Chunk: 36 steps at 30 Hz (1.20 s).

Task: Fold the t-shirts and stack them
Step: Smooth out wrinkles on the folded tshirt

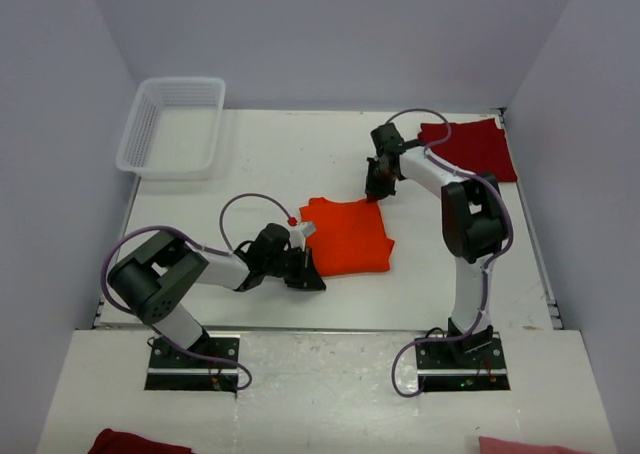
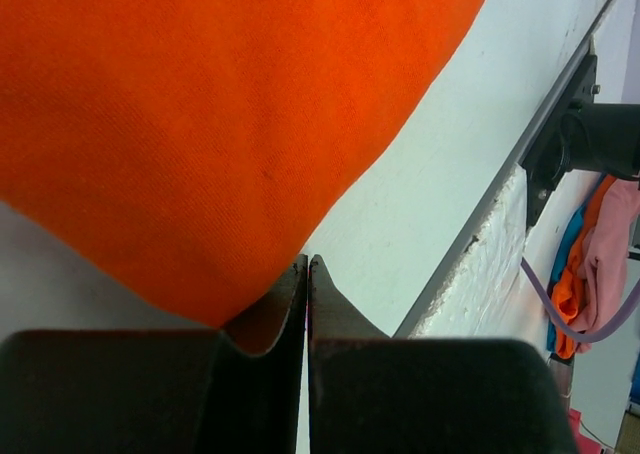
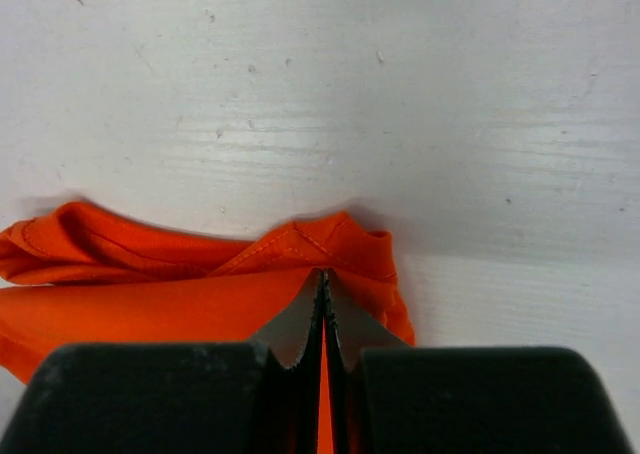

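Orange t-shirt (image 1: 345,236) lies folded to a rough rectangle near the middle of the bench (image 1: 270,164), btwn the two arms. Left jaws are pressed together at its near-left corner, w/ the cloth tip tucked in at the fingertips. Right jaws are closed on the far-right corner: orange fabric shows in the slit btwn them and the hem is bunched just ahead. Dark red t-shirt (image 1: 470,146) lies flat at the far-right corner of the bench, well apart from the orange one. White basket (image 1: 172,126) sits at the far-left corner.
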Each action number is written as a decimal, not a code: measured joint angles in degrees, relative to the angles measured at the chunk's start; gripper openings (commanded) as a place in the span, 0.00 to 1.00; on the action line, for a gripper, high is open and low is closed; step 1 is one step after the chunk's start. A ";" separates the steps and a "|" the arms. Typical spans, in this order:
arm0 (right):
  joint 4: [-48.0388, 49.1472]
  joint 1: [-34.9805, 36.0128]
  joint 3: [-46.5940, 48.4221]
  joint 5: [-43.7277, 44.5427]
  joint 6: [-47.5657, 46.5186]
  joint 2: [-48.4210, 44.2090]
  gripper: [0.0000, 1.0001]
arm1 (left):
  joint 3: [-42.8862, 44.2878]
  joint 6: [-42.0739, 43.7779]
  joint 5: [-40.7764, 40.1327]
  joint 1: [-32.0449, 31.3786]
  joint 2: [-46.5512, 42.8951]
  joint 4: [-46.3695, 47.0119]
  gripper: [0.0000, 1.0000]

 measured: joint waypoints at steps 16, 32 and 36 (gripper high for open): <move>-0.22 -0.70 -12.63 12.83 -0.42 -25.29 0.70 | 9.86 5.92 -14.47 -7.52 -17.53 -19.08 0.00; 17.40 -12.92 -44.61 -11.72 1.66 -35.45 0.87 | 35.80 10.69 -24.37 -0.98 8.46 -35.23 0.00; 21.11 -13.18 -44.78 -17.53 1.75 -35.45 0.86 | 35.80 10.91 -25.86 1.07 8.63 -37.86 0.00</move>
